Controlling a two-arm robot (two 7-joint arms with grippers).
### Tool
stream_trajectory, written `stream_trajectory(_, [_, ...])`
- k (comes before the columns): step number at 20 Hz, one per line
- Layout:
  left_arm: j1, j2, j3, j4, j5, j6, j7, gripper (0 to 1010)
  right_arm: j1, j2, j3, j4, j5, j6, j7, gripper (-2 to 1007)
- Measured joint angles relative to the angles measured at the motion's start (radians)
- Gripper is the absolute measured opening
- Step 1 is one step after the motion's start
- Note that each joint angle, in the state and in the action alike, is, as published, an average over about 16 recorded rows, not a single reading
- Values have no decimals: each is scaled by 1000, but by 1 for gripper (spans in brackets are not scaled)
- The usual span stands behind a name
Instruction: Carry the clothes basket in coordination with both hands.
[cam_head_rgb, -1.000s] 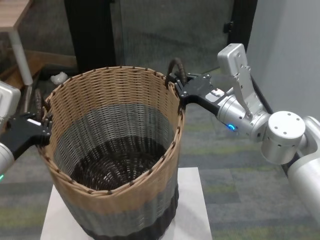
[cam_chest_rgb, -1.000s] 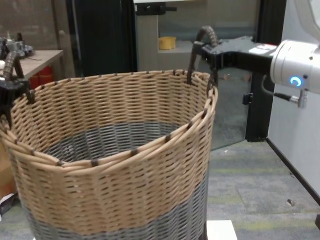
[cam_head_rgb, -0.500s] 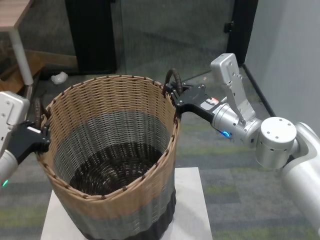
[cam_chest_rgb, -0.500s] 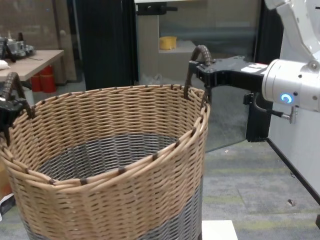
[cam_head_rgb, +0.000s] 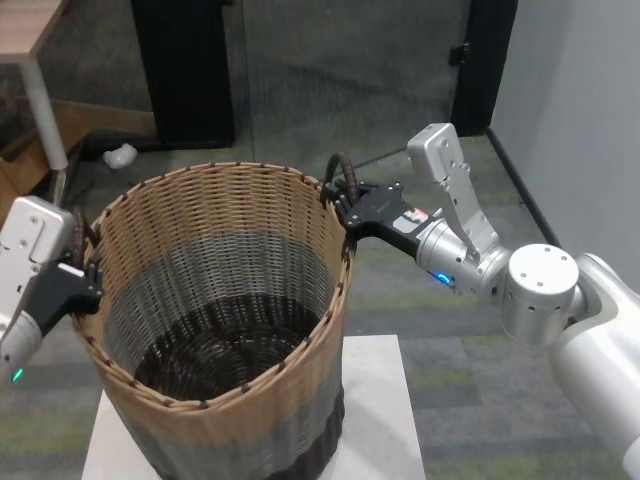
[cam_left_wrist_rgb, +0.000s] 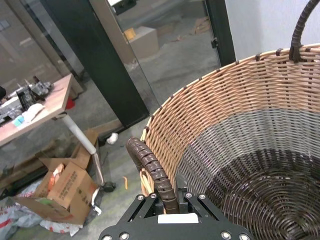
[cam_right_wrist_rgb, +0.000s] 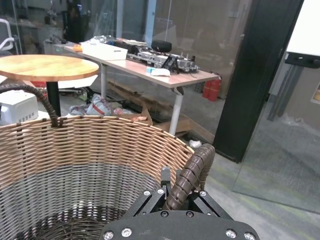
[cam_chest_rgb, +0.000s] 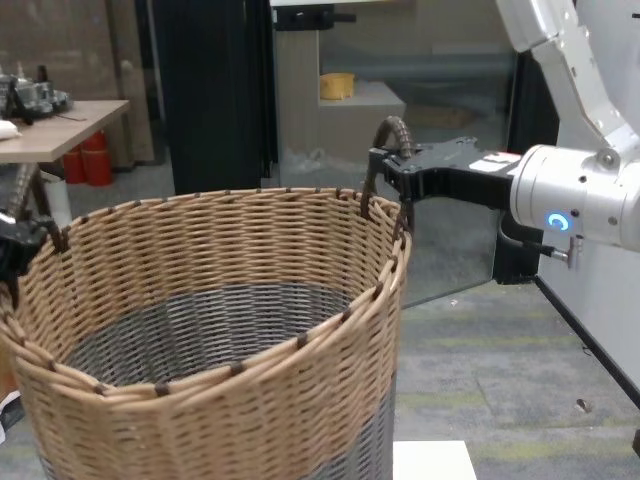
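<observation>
- Between the two arms, the clothes basket stands upright over a white worktop — whether its dark base rests on that surface or hangs just clear cannot be told, since the base is hidden in every view.
- On the robot's right, the right hand is clenched on the right loop handle; the right wrist view shows the dark ribbed handle pinched between its black jaws.
- On the robot's left, the left hand is clamped on the left loop handle, which rises straight out of the jaws in the left wrist view.
- The line that matters runs handle to handle, across the basket's mouth — each hand sits at one end of it, the left one nearer the robot, with the basket's weight hanging between them.
- In my judgement, the coming move depends on keeping that line level: both hands should travel together, since one leading or rising would tip the rim or twist a handle in its grip.
</observation>
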Motion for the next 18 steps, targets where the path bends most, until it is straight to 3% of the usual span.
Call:
stream_trajectory(5, [-2, -13, 3, 23, 18, 2, -12, 164, 9, -11, -3, 37, -11, -10, 3, 76])
stream_trajectory(18, [-8, -39, -11, 59, 1, 46, -47, 164, 18, -23, -1, 71, -18, -3, 5, 75])
